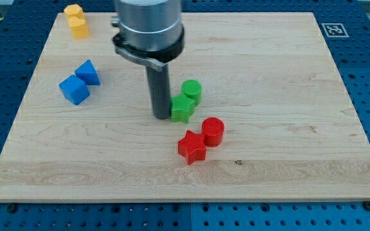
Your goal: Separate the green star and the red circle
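Note:
A green star lies near the board's middle, with a green circle touching it just above on its right. A red circle lies below and to the right of the green star, a small gap apart. A red star touches the red circle on its lower left. My tip stands right against the green star's left side.
Two blue blocks lie at the view's left: a blue triangle-like block and a blue cube. Two yellow blocks lie at the top left corner. The wooden board lies on a blue pegboard table.

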